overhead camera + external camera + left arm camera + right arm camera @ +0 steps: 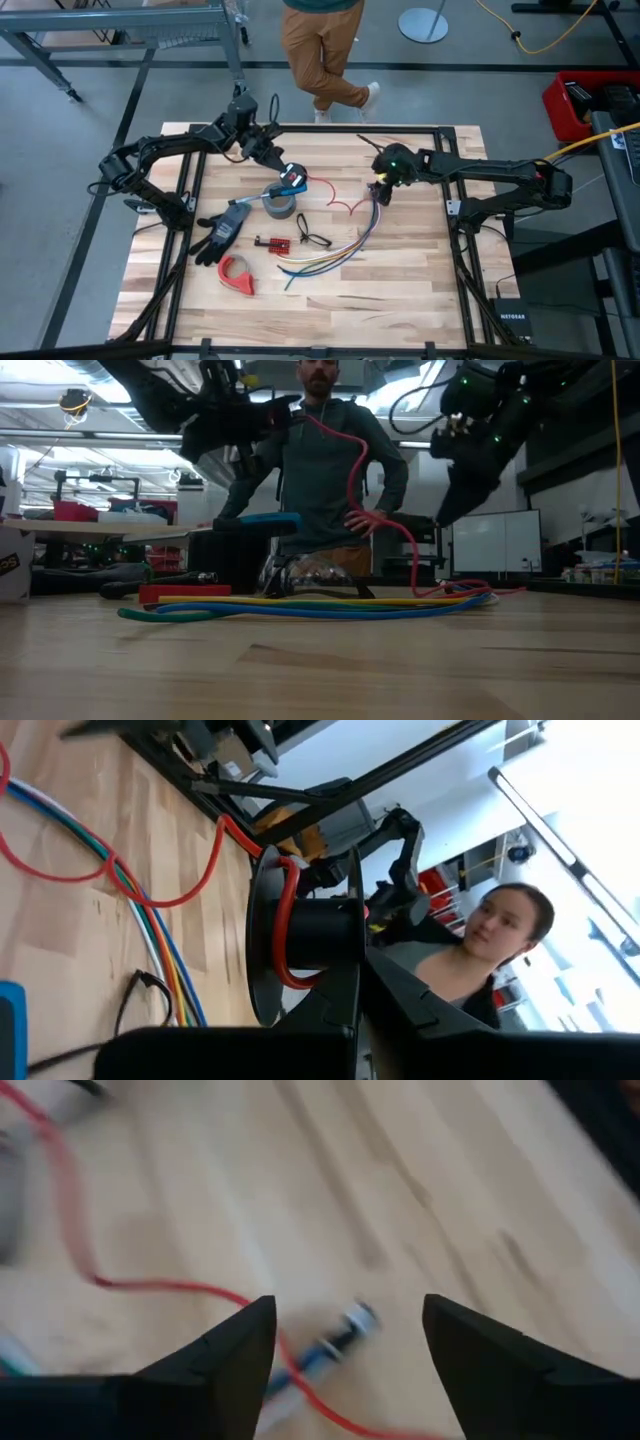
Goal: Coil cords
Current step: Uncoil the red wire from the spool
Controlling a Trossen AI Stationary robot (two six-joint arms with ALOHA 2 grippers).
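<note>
The red cord [345, 208] runs from a black spool [320, 935], where it lies wound round the hub, down to the table [400, 290] in loose waves [190, 885]. My left gripper [290, 178] is shut on the spool, level above the table's middle; in the low view the cord [355, 470] hangs slack from it. My right gripper [350, 1305] stands open, slanting down above the cord's stretch on the wood [150, 1285], touching nothing; in the high view it [378, 190] is right of centre. My left gripper holds the black spool, lifted clear of the table with its axis steeply tilted. The spool and the gripper's own body hide where the fingers meet it. Red turns [285, 920] lie round the hub between the two discs.
A multicoloured wire bundle [330, 255] lies under and near my right gripper. A grey tape roll [280, 207], black glove [222, 232], red tape dispenser [237, 273], small red piece [272, 242] and pair of black glasses lie left of centre. A person [320, 50] stands at the far edge.
</note>
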